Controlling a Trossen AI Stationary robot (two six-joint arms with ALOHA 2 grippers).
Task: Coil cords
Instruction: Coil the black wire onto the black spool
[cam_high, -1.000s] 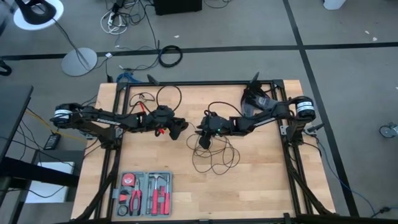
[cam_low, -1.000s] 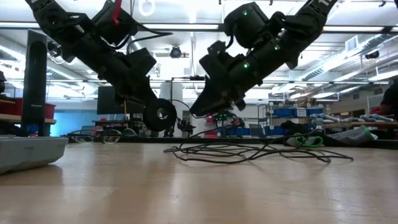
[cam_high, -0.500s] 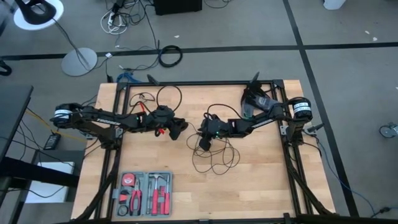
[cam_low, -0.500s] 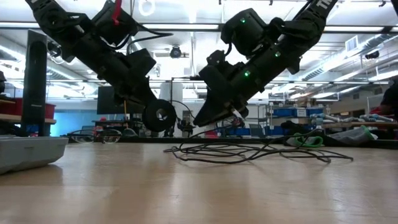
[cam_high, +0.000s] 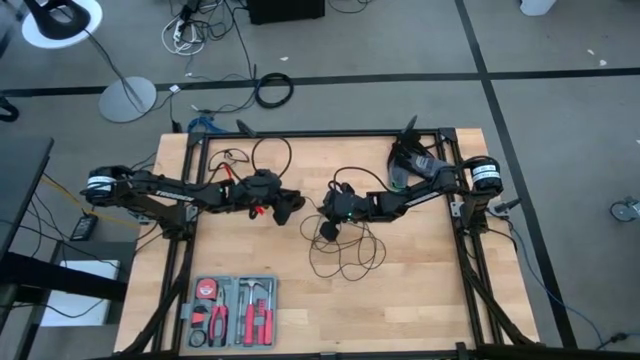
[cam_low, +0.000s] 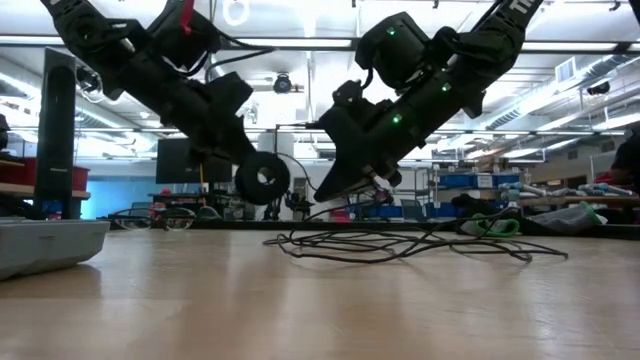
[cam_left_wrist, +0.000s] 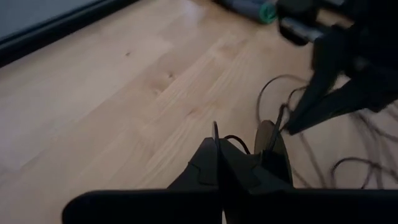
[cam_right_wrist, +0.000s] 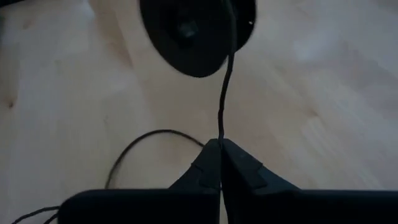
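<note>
Right gripper (cam_right_wrist: 220, 163) just snapped closed on the cord (cam_right_wrist: 222, 109) near the puck (cam_low: 263, 178) your left gripper (cam_left_wrist: 219, 163) clamps, so you can start looping.

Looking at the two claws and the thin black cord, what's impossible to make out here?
- Round black disc-shaped puck: its grip is hidden in the high view beneath the left claw.
- Thin black cord: overlapping loops are too fine to count.
- Right claw: the wrist view cuts off its body.
</note>
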